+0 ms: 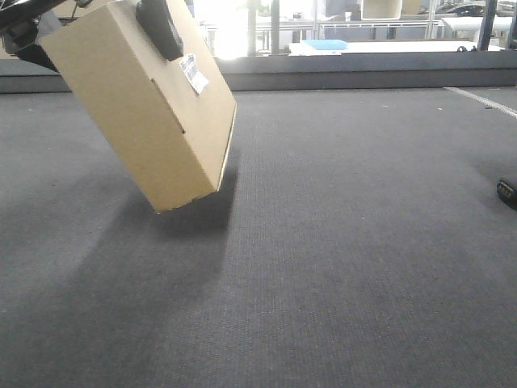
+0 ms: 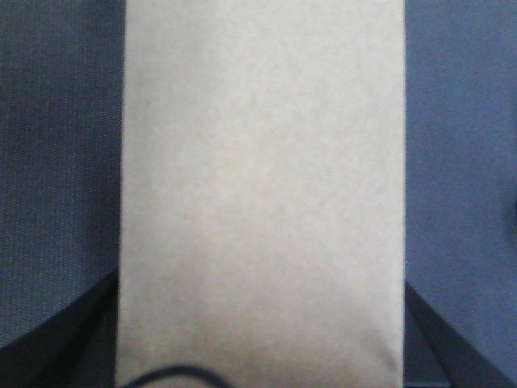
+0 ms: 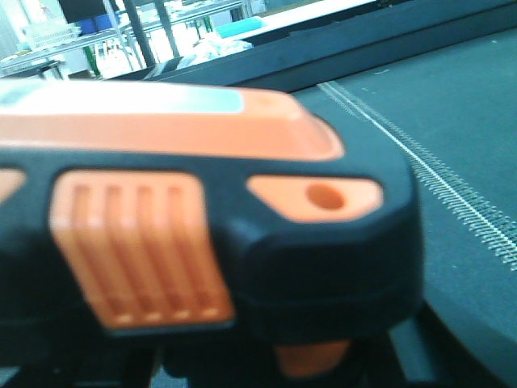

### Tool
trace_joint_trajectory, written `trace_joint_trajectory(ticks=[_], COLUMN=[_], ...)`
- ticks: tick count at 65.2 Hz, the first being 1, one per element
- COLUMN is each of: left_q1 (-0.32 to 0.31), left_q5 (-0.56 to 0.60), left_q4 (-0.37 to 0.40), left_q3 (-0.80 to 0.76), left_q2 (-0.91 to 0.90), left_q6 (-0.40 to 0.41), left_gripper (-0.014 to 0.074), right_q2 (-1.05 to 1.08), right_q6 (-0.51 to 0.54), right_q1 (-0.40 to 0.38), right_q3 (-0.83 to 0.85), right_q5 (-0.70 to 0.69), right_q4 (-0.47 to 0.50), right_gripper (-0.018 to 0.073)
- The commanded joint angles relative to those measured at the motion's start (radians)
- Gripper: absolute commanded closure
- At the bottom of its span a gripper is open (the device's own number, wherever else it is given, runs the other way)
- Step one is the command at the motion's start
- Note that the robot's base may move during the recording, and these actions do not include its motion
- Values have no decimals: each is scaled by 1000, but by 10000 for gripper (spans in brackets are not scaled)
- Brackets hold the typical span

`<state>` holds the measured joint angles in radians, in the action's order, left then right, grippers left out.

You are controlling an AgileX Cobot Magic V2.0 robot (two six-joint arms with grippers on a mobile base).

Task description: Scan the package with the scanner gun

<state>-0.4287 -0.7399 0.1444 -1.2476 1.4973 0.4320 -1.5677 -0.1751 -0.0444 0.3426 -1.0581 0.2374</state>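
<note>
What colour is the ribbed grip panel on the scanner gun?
The ribbed panel is orange, on the black-bodied scanner gun; clearest in the right wrist view.

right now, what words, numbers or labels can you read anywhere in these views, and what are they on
No text can be quoted from any view.
White label on the package: dark printed lines, too small and blurred to read.
Scanner gun: no lettering or brand shows on the side in view, and the picture is blurred.
Left wrist view: plain cardboard only, no print.
</note>
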Motion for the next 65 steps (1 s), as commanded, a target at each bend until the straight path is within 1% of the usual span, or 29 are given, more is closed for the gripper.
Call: trace_joint_trajectory(ticks=[1, 6, 11, 13, 17, 18, 22, 25, 29, 34, 39, 41, 44, 46, 51, 55, 60, 65], left_q1=[-6, -6, -6, -6, -6, -6, -6, -6, -6, -6, -6, -6, -6, -6, -6, -6, -6, -6], left_q5=[25, 25, 25, 25, 25, 25, 25, 25, 25, 25, 25, 25, 25, 25, 25, 25, 23, 19], left_q4=[1, 1, 1, 1, 1, 1, 1, 2, 2, 4, 7, 7, 9, 9, 9, 9, 11, 11], left_q3=[-1, -1, -1, -1, -1, -1, -1, -1, -1, -1, -1, -1, -1, -1, -1, -1, -1, -1], left_q2=[-4, -4, -4, -4, -4, -4, -4, -4, -4, -4, -4, -4, -4, -4, -4, -4, -4, -4], left_q6=[-6, -6, -6, -6, -6, -6, -6, -6, -6, -6, -6, -6, -6, -6, -6, -6, -6, -6], left_gripper=[707, 707, 707, 707, 707, 707, 707, 707, 707, 707, 707, 707, 707, 707, 707, 707, 707, 707], right_q2=[1, 1, 1, 1, 6, 6, 24, 41, 77, 129, 180, 188, 196, 196, 188, 176, 156, 122], right_q6=[0, 0, 0, 2, 55, 65, 159, 199, 234, 326, 494, 536, 620, 651, 707, 719, 725, 772], right_q1=[-6, -6, -6, -6, -6, -6, -3, 1, 19, 53, 103, 123, 158, 176, 214, 239, 263, 268], right_q3=[7, 7, 7, 7, 7, 7, 7, 12, 26, 57, 105, 115, 139, 149, 168, 172, 172, 172], right_q5=[-3, -3, -3, -5, -27, -30, -56, -56, -20, 84, 200, 207, 199, 183, 166, 146, 89, 18], right_q4=[3, 3, -2, -10, -49, -56, -116, -134, -125, -62, 89, 128, 219, 257, 327, 332, 342, 420], right_gripper=[422, 547, 635, 657, 717, 723, 727, 722, 722, 722, 720, 720, 720, 720, 720, 720, 720, 720])
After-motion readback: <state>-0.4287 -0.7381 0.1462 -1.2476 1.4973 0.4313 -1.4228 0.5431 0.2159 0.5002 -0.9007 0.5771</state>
